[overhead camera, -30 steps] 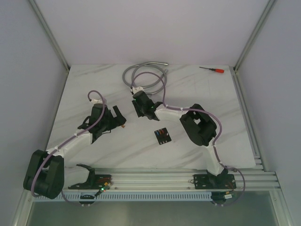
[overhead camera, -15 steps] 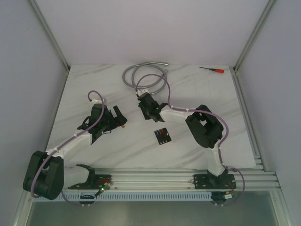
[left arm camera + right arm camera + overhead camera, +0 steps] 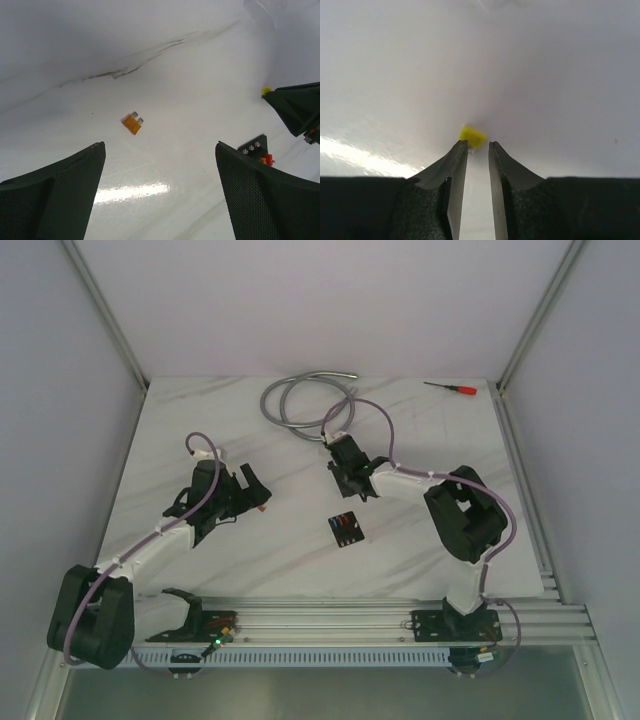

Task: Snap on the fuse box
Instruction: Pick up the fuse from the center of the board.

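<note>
The fuse box (image 3: 346,529), a small black square with coloured fuses in it, lies on the marble table (image 3: 200,430). In the left wrist view only a corner of the fuse box (image 3: 254,146) shows behind my right finger. My right gripper (image 3: 347,472) hangs just behind it. The right gripper (image 3: 478,143) has narrowed onto a yellow fuse (image 3: 472,136), pinched at the very tips. My left gripper (image 3: 255,492) stays to the left. The left gripper (image 3: 160,150) is open and empty, above an orange fuse (image 3: 132,123).
A coiled grey cable (image 3: 300,400) lies at the back of the table, and a red-handled screwdriver (image 3: 452,388) at the back right. An aluminium rail (image 3: 330,615) runs along the near edge. White walls close in both sides.
My right arm has swung to the right across the table, and its jaws have narrowed. The left arm and the fuse box have not moved.
</note>
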`<action>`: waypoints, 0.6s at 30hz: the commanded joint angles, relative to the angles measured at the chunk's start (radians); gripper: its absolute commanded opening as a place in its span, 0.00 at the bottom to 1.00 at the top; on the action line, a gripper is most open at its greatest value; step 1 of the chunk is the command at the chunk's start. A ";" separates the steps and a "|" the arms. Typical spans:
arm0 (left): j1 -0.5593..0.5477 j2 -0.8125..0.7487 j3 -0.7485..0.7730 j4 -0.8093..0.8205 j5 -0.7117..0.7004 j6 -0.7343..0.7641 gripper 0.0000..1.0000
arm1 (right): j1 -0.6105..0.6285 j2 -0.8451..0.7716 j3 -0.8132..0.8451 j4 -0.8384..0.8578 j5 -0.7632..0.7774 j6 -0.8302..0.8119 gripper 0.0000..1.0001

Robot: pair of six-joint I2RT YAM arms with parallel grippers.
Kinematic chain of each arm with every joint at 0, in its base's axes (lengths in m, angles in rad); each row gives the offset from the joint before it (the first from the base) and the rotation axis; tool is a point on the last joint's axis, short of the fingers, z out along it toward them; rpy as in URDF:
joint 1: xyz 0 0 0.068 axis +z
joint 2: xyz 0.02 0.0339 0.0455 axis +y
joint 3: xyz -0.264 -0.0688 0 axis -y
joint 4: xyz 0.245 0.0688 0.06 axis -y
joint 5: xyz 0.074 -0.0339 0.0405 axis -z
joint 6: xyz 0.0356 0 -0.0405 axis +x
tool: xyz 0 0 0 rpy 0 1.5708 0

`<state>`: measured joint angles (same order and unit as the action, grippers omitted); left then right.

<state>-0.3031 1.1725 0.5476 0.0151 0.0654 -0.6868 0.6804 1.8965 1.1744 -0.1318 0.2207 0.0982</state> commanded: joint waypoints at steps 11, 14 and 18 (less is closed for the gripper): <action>0.004 -0.027 -0.012 0.021 0.024 -0.017 1.00 | -0.030 -0.080 -0.026 -0.139 -0.009 0.018 0.42; 0.004 -0.029 -0.013 0.023 0.025 -0.018 1.00 | -0.031 -0.072 0.015 -0.118 -0.062 0.042 0.46; 0.004 -0.031 -0.012 0.022 0.026 -0.016 1.00 | -0.030 -0.020 0.074 -0.114 -0.056 0.087 0.50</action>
<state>-0.3031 1.1603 0.5476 0.0154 0.0750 -0.6987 0.6537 1.8507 1.1713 -0.2474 0.1841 0.1299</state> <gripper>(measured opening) 0.998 0.490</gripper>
